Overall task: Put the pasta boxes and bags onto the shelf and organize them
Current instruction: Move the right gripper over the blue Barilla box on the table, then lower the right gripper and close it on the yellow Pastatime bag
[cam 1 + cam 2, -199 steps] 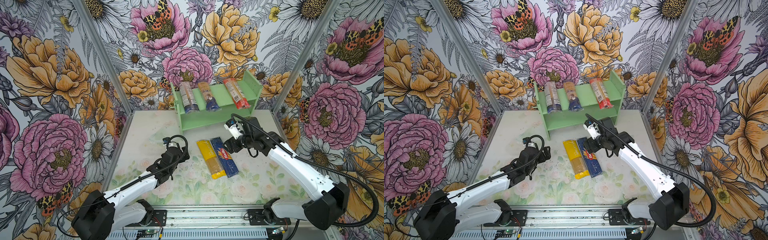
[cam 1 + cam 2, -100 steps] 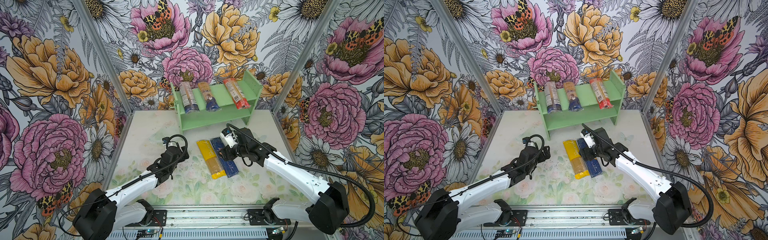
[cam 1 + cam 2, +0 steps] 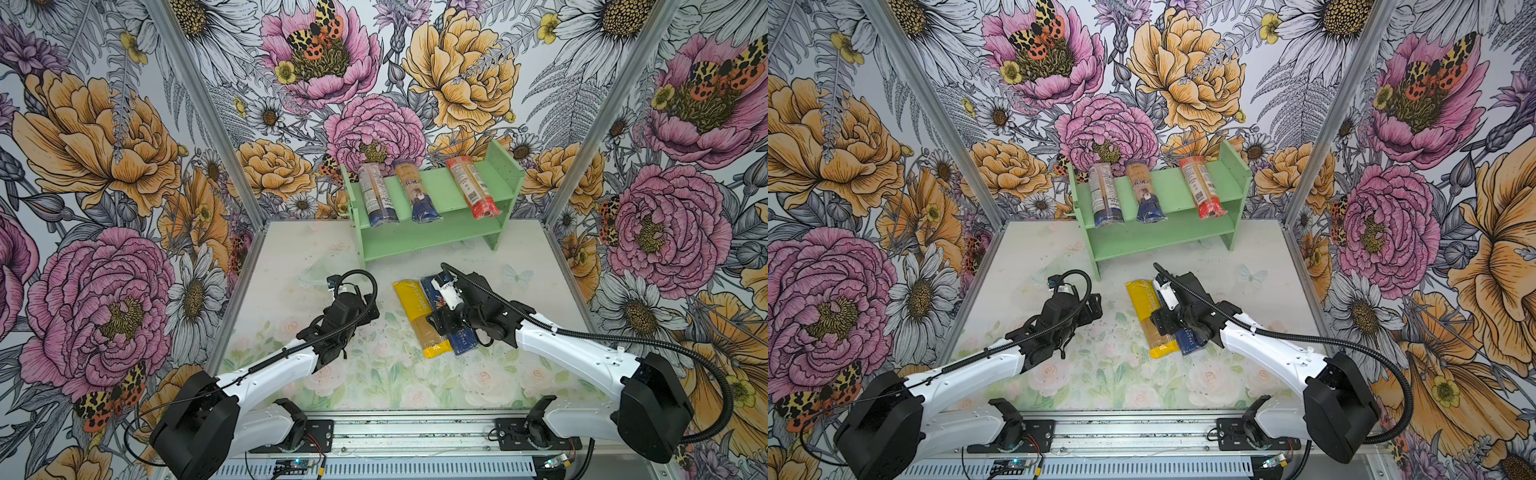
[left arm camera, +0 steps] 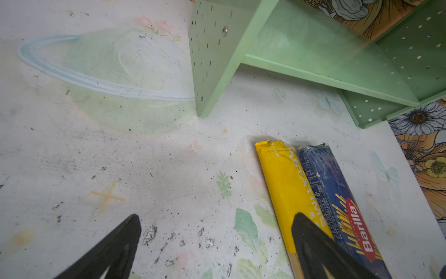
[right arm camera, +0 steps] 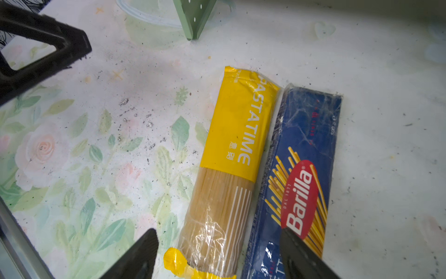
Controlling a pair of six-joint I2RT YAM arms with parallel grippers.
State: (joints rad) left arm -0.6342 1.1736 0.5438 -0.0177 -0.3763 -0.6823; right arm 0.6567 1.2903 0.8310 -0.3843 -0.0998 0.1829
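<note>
A mint-green shelf (image 3: pixel 440 188) stands at the back; its top tier holds two clear bags with dark-blue ends (image 3: pixel 376 195) (image 3: pixel 417 193) and a red-ended bag (image 3: pixel 473 193). On the table a yellow bag (image 5: pixel 239 145) lies side by side with a dark blue Barilla box (image 5: pixel 306 157). My right gripper (image 5: pixel 217 239) hangs open low over their near ends, one finger left of the yellow bag and the other over the box. My left gripper (image 4: pixel 217 217) is open above bare table, left of the yellow bag (image 4: pixel 284 183).
The shelf's lower tier (image 3: pixel 424 239) holds nothing. Floral walls and metal posts close in the table on three sides. The left gripper's finger (image 5: pixel 48 48) shows in the right wrist view, a short way from the yellow bag.
My right gripper has swung from near the shelf's front down and left, and now sits over the yellow bag and blue box. The left arm has stayed put.
</note>
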